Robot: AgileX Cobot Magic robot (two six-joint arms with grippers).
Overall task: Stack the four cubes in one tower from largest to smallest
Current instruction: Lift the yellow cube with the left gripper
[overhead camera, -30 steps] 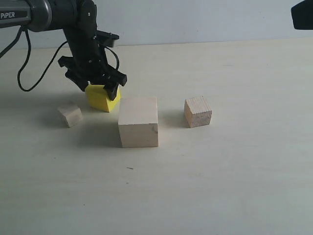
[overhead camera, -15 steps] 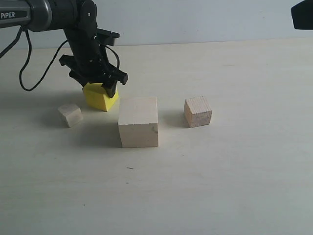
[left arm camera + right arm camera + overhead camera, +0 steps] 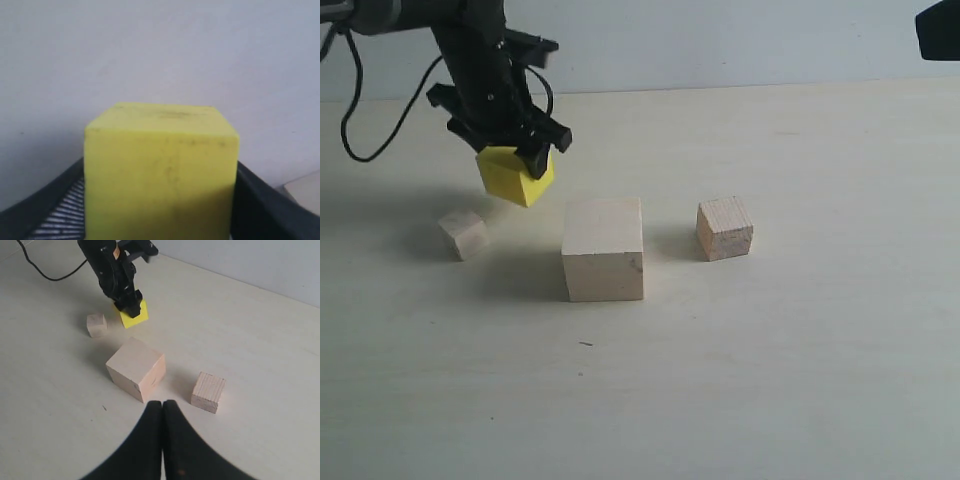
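Exterior: left gripper [image 3: 508, 152] is clamping yellow cube [image 3: 515, 178], which is hanging tilted above the table [image 3: 800, 360], up and left of big cube [image 3: 604, 248]. Tiny cube [image 3: 464, 234] is sitting left of big cube and small cube [image 3: 724, 228] right of it, all apart.

Left wrist: yellow cube is filling the gap between the fingers [image 3: 47, 217], touching both.

Right wrist: right gripper [image 3: 162, 406] is hovering with jaws pressed together, over the table near big cube and small cube.
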